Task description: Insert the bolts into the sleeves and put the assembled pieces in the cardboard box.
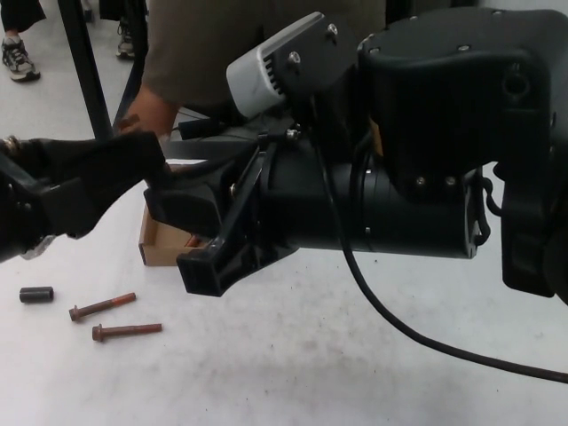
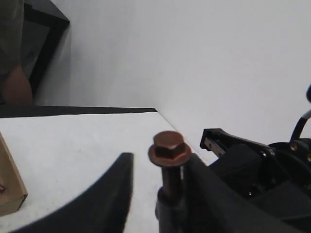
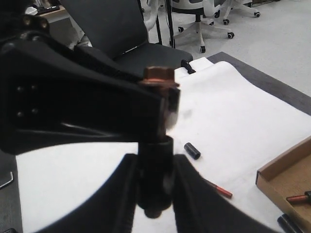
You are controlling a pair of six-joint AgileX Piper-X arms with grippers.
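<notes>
Above the white surface (image 1: pixel 293 373), where the two arms meet, we find the insertion step in hand. The right end effector (image 3: pixel 154 160) is closed snugly on a short black cylindrical sleeve (image 3: pixel 154 189), held upright. A rust-brown hex-headed metal bolt (image 2: pixel 168 148) stands in the sleeve's top, head up. The left end effector (image 2: pixel 160 159) brackets the bolt with its fingers parted. One finger lies just beside the shank, and a strip of surface shows between the other finger and the bolt, so we judge it is not gripping. Some shank shows under the head, but we cannot tell how deep the bolt sits. We judge the next move calls for pressing the bolt fully home, in line with the sleeve, then carrying the pair to the box.

The shallow brown cardboard box (image 3: pixel 282 160) lies on the surface near the arms. It holds at least one reddish bolt with a dark end (image 3: pixel 297 197), which we take for an assembled piece, and another dark piece beside it. Outside the box, two loose bolts (image 1: pixel 102 306) and a loose sleeve (image 1: pixel 36 294) lie on the surface, so more pairs remain to be assembled.
</notes>
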